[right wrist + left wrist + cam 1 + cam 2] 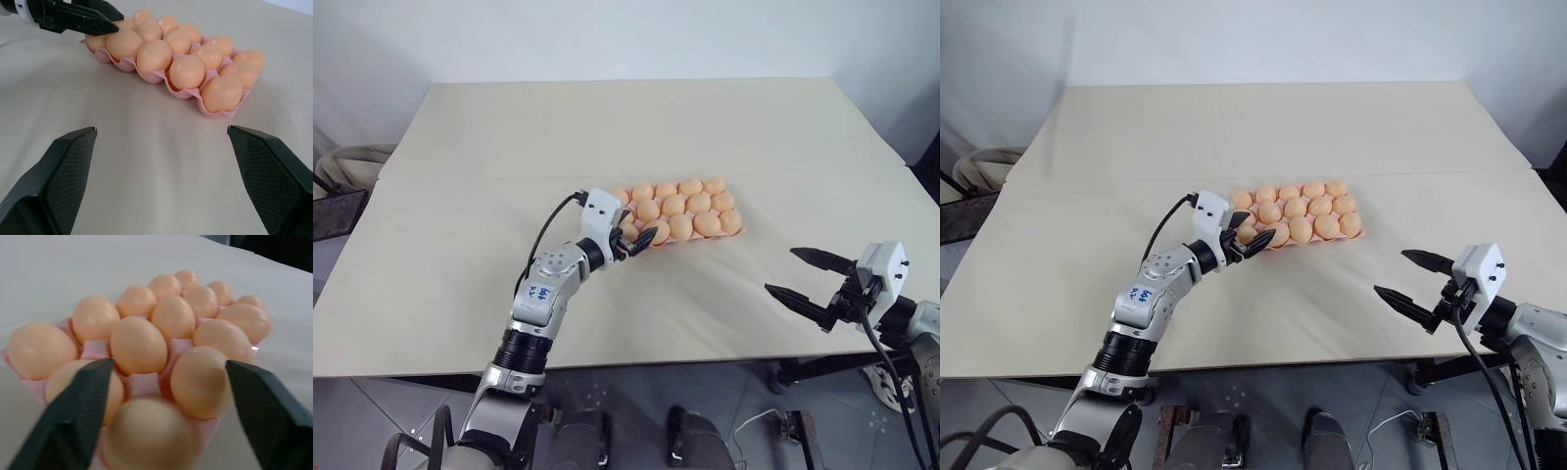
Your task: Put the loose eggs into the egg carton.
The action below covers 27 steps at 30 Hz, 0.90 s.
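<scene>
The pink egg carton [741,233] lies on the table a little right of centre, and several pale orange eggs [675,206] sit in its cups. Every egg I see sits in a cup; loose eggs are out of view. My left gripper [636,231] is at the carton's near left corner and stands open. In the left wrist view its fingers [73,416] flank the corner egg [146,433], which rests in its cup, with the right-hand finger well clear of it. My right gripper [780,269] hangs open and empty over bare table, well to the right of the carton and nearer to me.
The beige table [509,147] has a seam running across it behind the carton, and its front edge passes just below my right gripper. A grey chair [337,181] stands off the table's left side. The carton's pink wall [186,93] faces the right wrist camera.
</scene>
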Each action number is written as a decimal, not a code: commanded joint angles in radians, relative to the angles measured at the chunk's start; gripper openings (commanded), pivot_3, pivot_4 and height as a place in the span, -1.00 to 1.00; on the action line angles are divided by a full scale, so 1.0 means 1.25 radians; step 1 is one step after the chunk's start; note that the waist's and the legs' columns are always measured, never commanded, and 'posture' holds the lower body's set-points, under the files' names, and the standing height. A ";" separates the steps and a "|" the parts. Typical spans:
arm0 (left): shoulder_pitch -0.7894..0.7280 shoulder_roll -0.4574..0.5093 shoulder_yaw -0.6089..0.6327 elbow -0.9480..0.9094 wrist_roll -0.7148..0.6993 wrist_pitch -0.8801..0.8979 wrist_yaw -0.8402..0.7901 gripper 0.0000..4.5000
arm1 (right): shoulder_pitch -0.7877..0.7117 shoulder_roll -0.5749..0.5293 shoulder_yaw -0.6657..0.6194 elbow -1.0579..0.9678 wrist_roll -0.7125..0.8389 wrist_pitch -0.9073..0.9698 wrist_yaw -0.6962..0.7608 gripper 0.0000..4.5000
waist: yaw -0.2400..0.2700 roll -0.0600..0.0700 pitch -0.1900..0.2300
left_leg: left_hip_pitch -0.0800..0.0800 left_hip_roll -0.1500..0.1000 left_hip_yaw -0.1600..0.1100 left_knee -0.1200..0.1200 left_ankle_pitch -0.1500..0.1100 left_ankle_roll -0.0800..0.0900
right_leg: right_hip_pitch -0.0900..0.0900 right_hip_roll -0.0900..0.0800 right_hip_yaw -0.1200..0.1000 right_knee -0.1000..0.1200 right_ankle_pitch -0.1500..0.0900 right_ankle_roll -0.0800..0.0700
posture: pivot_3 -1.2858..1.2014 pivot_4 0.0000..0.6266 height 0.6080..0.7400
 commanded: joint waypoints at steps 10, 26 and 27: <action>-0.008 0.149 0.075 -0.142 -0.046 -0.008 -0.121 0.98 | -0.048 -0.013 -0.016 0.015 0.007 -0.016 0.019 1.00 | -0.006 0.000 0.000 | 0.000 0.000 0.000 0.000 0.000 -0.001 | 0.000 0.000 0.000 0.000 0.000 0.000 | 0.03 -0.52 1.00; 0.106 0.514 0.189 -0.045 -0.162 -0.112 -0.576 0.98 | -0.191 -0.059 0.015 0.173 -0.037 -0.059 0.118 1.00 | -0.028 0.001 0.001 | 0.000 0.001 0.002 -0.001 -0.001 -0.002 | -0.002 -0.002 -0.002 0.004 0.000 0.000 | 0.03 -0.52 1.00; 0.108 0.526 0.194 -0.031 -0.158 -0.139 -0.593 0.98 | -0.200 -0.065 0.017 0.186 -0.040 -0.063 0.127 1.00 | -0.028 0.001 0.001 | 0.000 0.001 0.002 -0.001 -0.001 -0.001 | -0.002 -0.002 -0.002 0.004 0.000 -0.001 | 0.03 -0.52 1.00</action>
